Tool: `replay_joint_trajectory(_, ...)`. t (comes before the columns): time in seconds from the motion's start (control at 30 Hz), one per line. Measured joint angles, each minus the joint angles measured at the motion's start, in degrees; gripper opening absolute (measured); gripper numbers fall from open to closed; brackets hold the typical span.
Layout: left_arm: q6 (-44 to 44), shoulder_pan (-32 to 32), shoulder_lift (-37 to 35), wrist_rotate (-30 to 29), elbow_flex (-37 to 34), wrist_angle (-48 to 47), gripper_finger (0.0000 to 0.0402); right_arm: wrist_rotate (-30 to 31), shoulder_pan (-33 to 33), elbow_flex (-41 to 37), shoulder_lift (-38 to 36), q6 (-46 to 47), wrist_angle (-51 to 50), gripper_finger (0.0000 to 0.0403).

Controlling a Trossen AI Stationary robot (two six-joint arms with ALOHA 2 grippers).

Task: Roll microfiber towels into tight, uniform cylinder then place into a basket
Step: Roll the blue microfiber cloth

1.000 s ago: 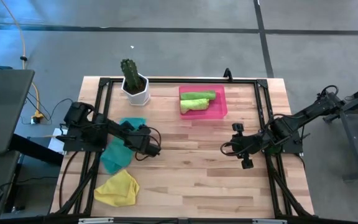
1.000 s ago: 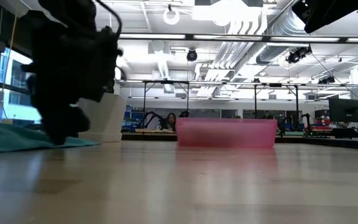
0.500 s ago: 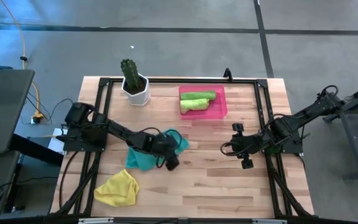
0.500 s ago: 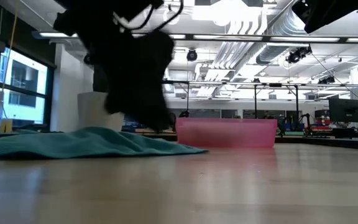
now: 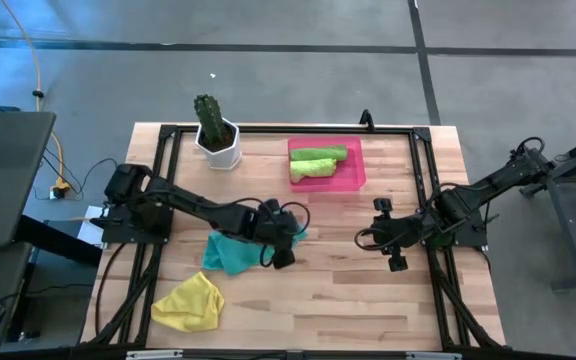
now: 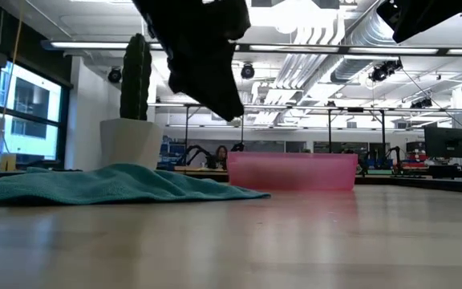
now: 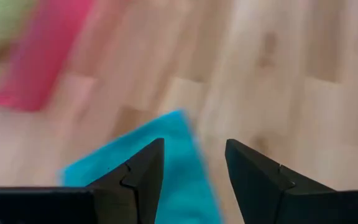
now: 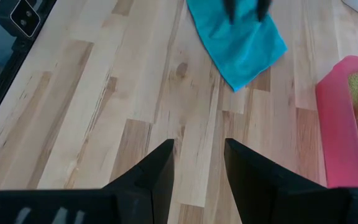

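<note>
A teal towel [image 5: 230, 252] lies spread and slightly rumpled on the table's middle left, low and flat in the low view [image 6: 111, 185]. My left gripper [image 5: 284, 252] hangs open just above the towel's right corner [image 7: 173, 168], raised clear of it [image 6: 229, 108], with nothing between its fingers. A yellow towel [image 5: 190, 303] lies crumpled near the front left. The pink basket [image 5: 346, 178] stands at the back middle and holds two lime green towels [image 5: 316, 160]. My right gripper [image 5: 395, 258] waits open over bare wood at the right [image 8: 197, 155].
A white pot with a cactus [image 5: 218, 145] stands at the back left, beside the basket. Black frame rails [image 5: 420, 180] run along the table's sides. Bare wood lies between the teal towel and my right gripper.
My left gripper has gone from the table's left toward its middle, and the teal towel has slid that way with it and spread out. The gripper has then tipped up and risen clear, and the towel stays flat on the wood.
</note>
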Motion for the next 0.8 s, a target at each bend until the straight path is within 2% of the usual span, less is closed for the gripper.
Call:
replay_joint_trajectory(0.23, -6.8, 1.9, -0.1, -2.7, -3.0, -4.3, 0.016, 0.0, 0.0, 0.0, 0.0, 0.0, 0.0, 0.0133)
replay_joint_trajectory(0.53, -15.2, 3.3, 0.4, -4.4, -10.0, -2.0, 0.016, 0.0, 0.0, 0.0, 0.0, 0.0, 0.0, 0.0133)
replay_joint_trajectory(0.8, -16.5, 2.5, 5.5, 0.6, -11.3, 3.4, 0.016, 0.0, 0.0, 0.0, 0.0, 0.0, 0.0, 0.0133)
